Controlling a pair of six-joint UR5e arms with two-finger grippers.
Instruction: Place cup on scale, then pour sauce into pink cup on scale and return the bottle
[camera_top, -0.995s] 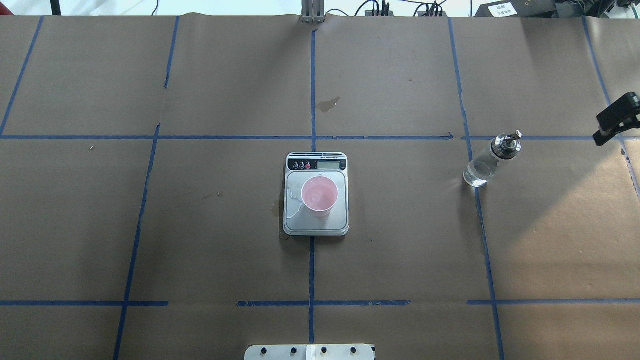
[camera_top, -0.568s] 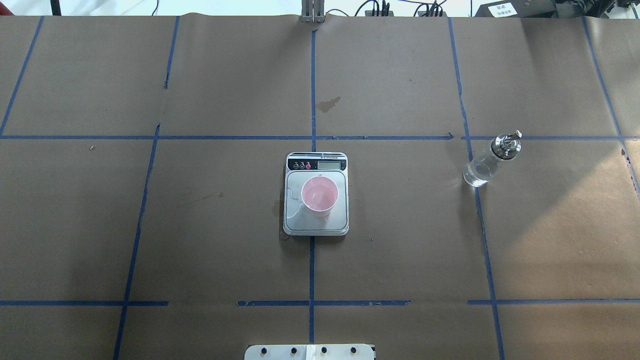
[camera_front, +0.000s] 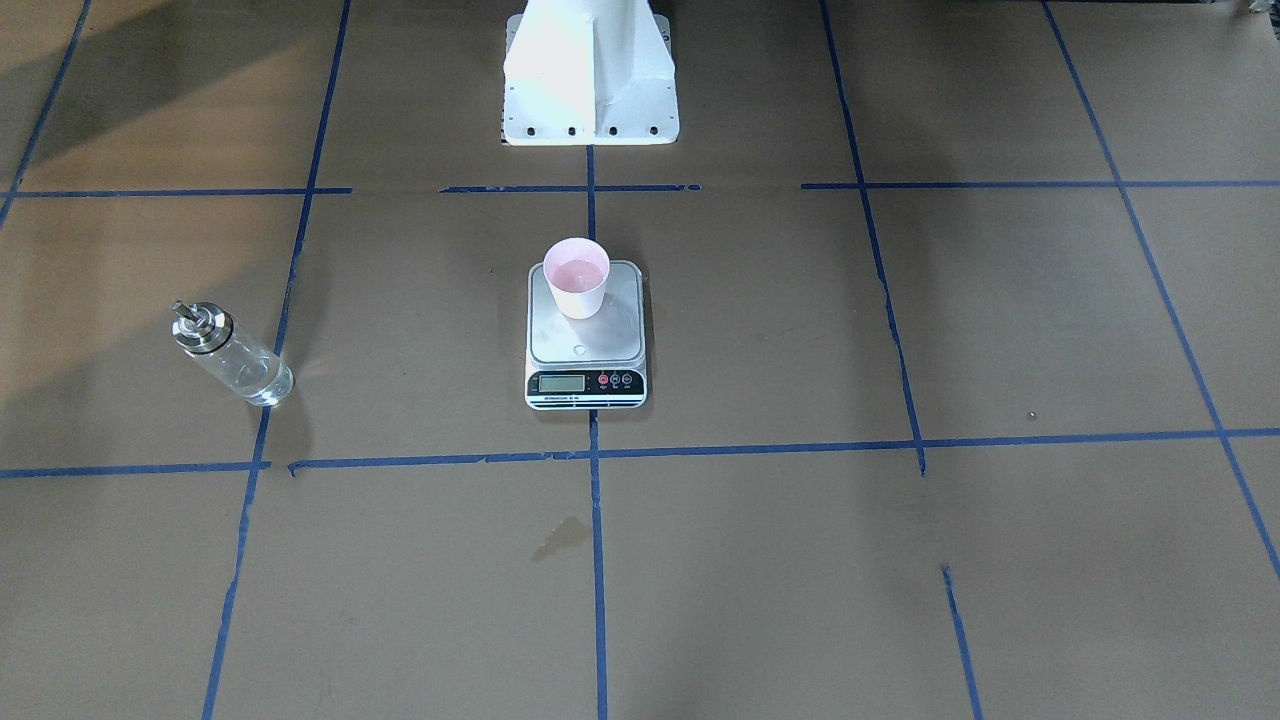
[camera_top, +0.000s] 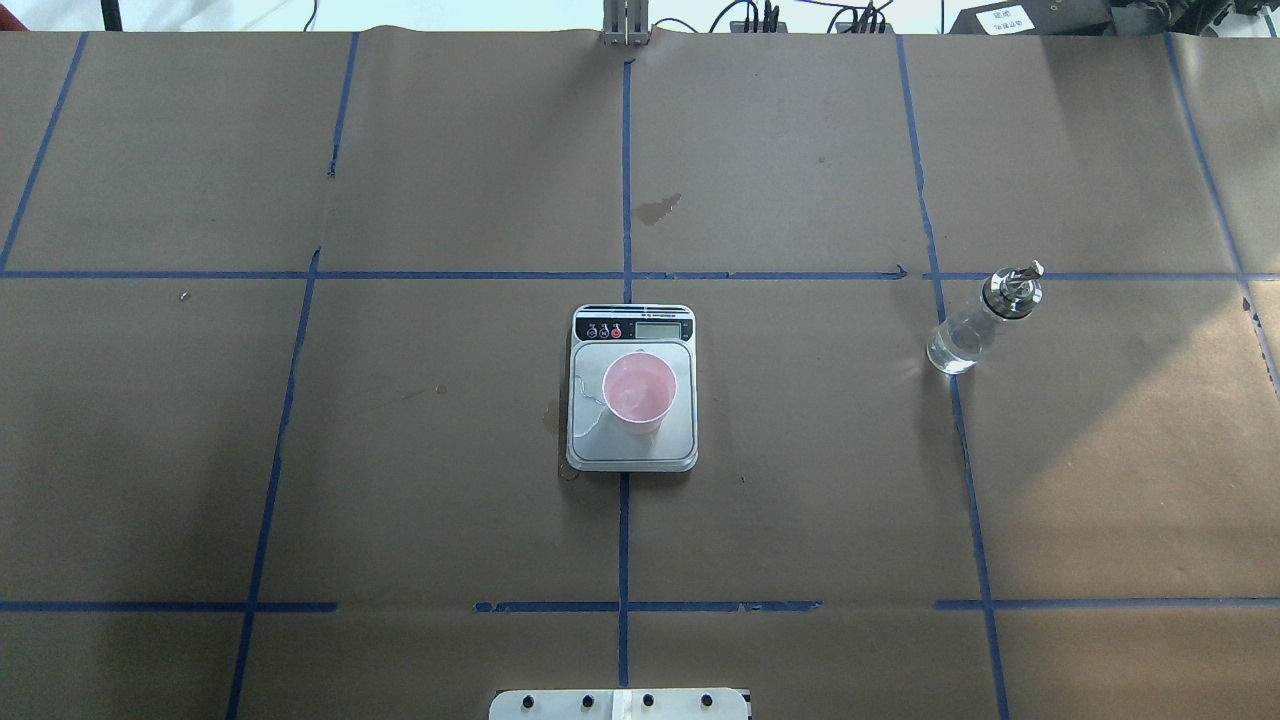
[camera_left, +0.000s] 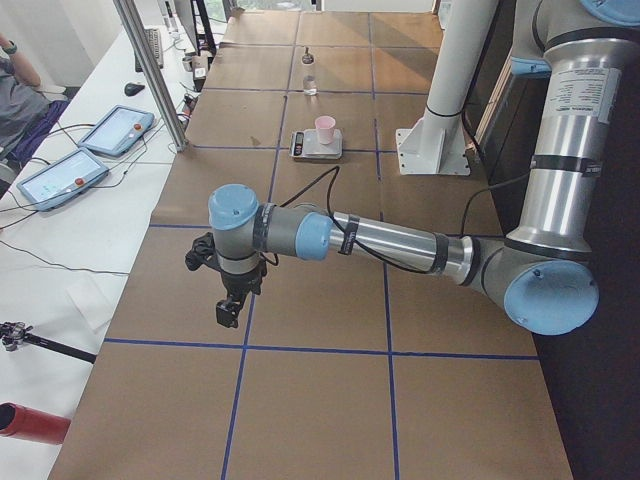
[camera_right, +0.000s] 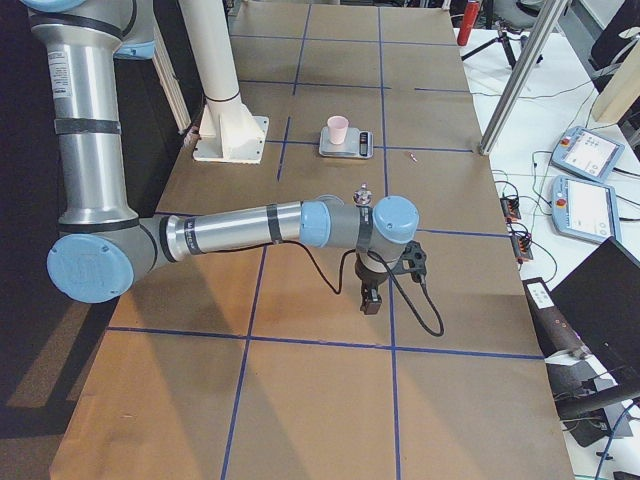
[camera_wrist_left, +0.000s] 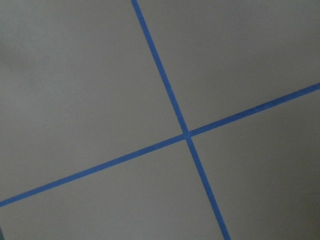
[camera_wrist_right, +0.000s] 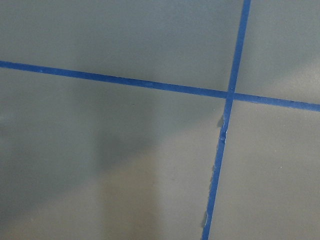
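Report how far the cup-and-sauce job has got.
Done: the cup stands on the scale; the bottle stands upright on the table, apart from it. In hand: nothing; the left tool and right tool hang over the table's ends, far from these. Left: seemingly nothing, though clear sauce in the cup cannot be confirmed.

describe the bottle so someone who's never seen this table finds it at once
On the brown paper table gridded with blue tape, find the scale at the centre, then look to the robot's right. The bottle stands alone on a tape line: clear glass with a shiny metal spout, unlike the pink cup on the scale.
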